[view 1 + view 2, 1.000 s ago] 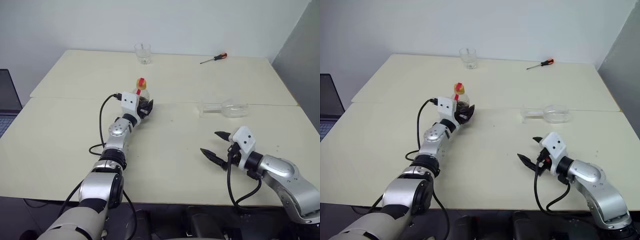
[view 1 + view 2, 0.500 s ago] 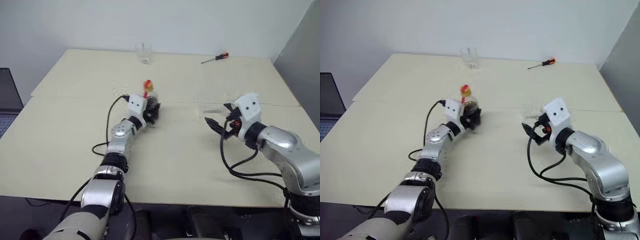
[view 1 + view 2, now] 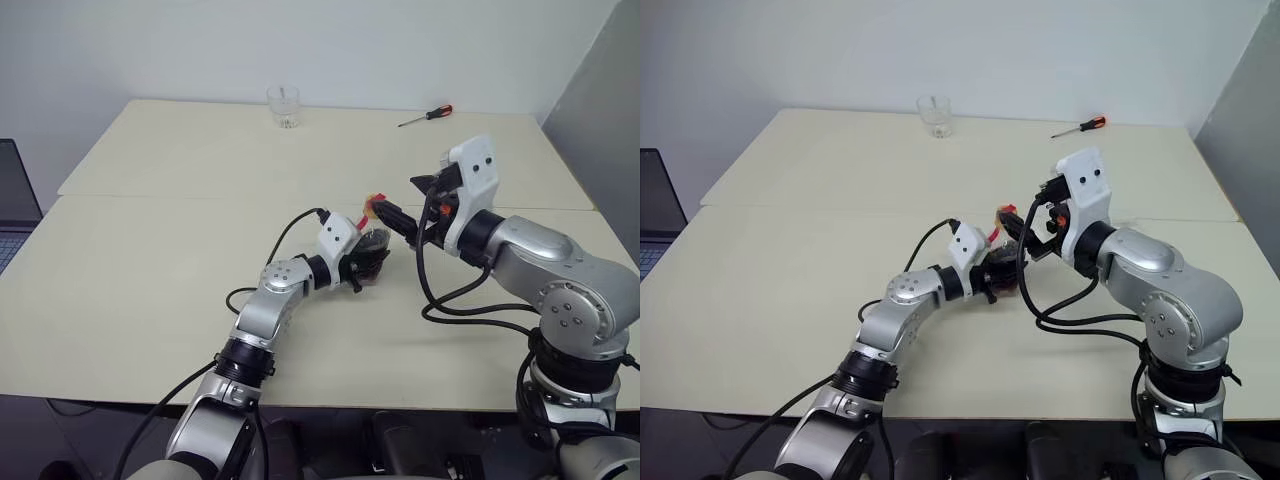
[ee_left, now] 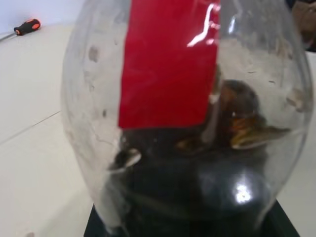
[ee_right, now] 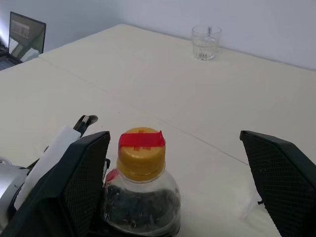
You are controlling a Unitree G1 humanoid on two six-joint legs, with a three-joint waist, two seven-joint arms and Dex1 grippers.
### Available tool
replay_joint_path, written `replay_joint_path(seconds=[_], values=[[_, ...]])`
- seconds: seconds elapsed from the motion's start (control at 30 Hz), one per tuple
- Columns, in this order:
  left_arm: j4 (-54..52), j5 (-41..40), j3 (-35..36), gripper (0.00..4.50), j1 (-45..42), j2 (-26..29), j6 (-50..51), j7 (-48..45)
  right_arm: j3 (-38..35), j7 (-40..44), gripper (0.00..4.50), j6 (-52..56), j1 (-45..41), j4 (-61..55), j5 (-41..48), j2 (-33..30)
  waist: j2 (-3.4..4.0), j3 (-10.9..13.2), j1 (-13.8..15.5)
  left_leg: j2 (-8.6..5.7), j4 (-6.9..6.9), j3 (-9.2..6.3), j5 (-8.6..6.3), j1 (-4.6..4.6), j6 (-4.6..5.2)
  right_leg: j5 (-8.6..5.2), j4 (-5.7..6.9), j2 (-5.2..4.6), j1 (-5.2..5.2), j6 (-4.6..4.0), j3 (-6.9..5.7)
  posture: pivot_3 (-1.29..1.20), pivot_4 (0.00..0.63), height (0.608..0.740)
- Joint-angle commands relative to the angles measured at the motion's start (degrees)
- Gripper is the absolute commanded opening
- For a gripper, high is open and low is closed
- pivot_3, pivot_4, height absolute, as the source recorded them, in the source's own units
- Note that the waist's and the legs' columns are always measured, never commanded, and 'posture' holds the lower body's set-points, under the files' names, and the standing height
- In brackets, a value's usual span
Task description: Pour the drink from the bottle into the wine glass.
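**Bottle held mid-table, right gripper at its cap**

Left gripper (image 3: pixel 368 268) clamped on bottle (image 3: pixel 374 243), mid-table, above the tabletop; dark drink (image 4: pixel 197 197) fills its lower body. Right gripper (image 5: pixel 173 187) just beyond, fingers (image 5: pixel 81 187) spread wide either side of the yellow cap (image 5: pixel 141 153), not touching. Far edge of table (image 3: pixel 150 250): tumbler (image 3: pixel 283 105), left of centre; screwdriver (image 3: pixel 425 116), right. Laptop (image 5: pixel 25 34) off the left edge.

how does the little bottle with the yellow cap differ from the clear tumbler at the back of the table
The small clear plastic bottle has a yellow cap with red tape; the short clear glass tumbler is open-topped. The bottle holds dark, nearly black liquid; the tumbler looks nearly empty. The bottle is clamped in the left gripper near the table's middle; the tumbler stands free at the far edge. Both are transparent and upright.
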Motion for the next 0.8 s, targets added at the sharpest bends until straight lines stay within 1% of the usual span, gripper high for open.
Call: replay_joint_path(seconds=[0.03, 0.13, 0.23, 0.37, 0.4, 0.43, 0.67, 0.7, 0.8], values=[[-2.6, 0.7, -0.8, 1.15, -1.2, -0.9, -1.7, 0.9, -1.4, -0.9, 4.5, 0.1, -0.7, -2.2, 1.2, 1.1, 0.0, 0.0, 0.0, 0.0, 0.0, -0.03, 0.0, -0.02, 0.0, 0.0, -0.01, 0.0, -0.01, 0.0, 0.0, 0.0, 0.15, 0.74], [-2.7, 2.3, -2.2, 1.13, -0.9, -0.8, -3.7, 0.7, -0.6, -0.9, 4.5, 0.4, -0.5, -1.8, 1.4, 1.6, 0.0, 0.0, 0.1, -0.02, 0.0, -0.15, 0.0, -0.08, 0.0, 0.0, -0.05, -0.01, -0.01, 0.0, -0.01, 0.0, 0.15, 0.74], [-1.2, 2.5, -2.0, 1.08, -1.5, -0.9, -5.5, 0.5, 0.7, -0.7, 4.5, -0.4, 1.4, -1.3, 1.1, 1.3, 0.0, 0.0, 0.1, -0.03, 0.02, -0.2, 0.0, -0.1, 0.0, 0.0, -0.05, -0.02, -0.01, 0.0, -0.01, 0.0, 0.15, 0.74], [-0.5, 2.7, -1.7, 1.04, -2.1, -0.6, -7.0, 0.3, 0.5, -0.9, 4.5, -0.6, 1.4, -1.1, 1.3, 1.7, 0.0, 0.0, 0.0, -0.03, 0.02, -0.24, 0.0, -0.11, 0.01, 0.0, -0.02, -0.01, -0.02, 0.0, -0.02, 0.0, 0.15, 0.74], [-0.5, 2.7, -1.6, 1.03, -2.1, -0.6, -7.0, 0.3, 0.4, -0.9, 4.14, -0.6, 1.4, -1.1, 1.3, 1.6, 0.0, 0.0, 0.0, -0.03, 0.02, -0.26, 0.0, -0.11, 0.01, 0.0, -0.02, 0.0, -0.02, 0.0, -0.04, 0.0, 0.15, 0.74], [-0.4, 2.7, -1.6, 1.01, -2.1, -0.6, -7.0, 0.2, 0.3, -0.9, 3.92, -0.7, 1.4, -1.0, 1.3, 1.6, 0.0, 0.0, 0.0, -0.03, 0.02, -0.28, 0.0, -0.11, 0.01, 0.0, -0.02, 0.0, -0.01, 0.0, -0.06, 0.0, 0.15, 0.74], [-0.9, 2.7, -1.3, 0.95, -1.2, -0.2, -6.6, 0.8, -0.6, -1.0, 1.52, -0.6, 1.2, -1.1, 1.6, 1.3, 0.0, 0.0, 0.1, -0.03, 0.01, -0.33, 0.0, -0.15, 0.01, 0.0, -0.06, 0.0, -0.02, 0.0, -0.05, 0.0, 0.15, 0.74], [-0.9, 2.7, -1.3, 0.93, -1.2, -0.2, -6.6, 0.8, -0.6, -1.0, 1.25, -0.6, 1.4, -1.2, 1.6, 1.2, 0.0, 0.0, 0.1, -0.03, 0.01, -0.33, 0.0, -0.16, 0.01, -0.01, -0.06, 0.0, -0.02, 0.0, -0.06, 0.0, 0.15, 0.74], [-1.0, 2.8, -1.4, 0.9, -1.1, -0.3, -6.5, 0.8, -0.8, -0.9, 1.25, -0.7, 1.4, -1.2, 2.0, 1.4, 0.0, 0.0, 0.1, -0.03, 0.02, -0.33, 0.0, -0.16, 0.01, 0.0, -0.06, 0.0, -0.02, 0.0, -0.07, 0.0, 0.15, 0.74]])
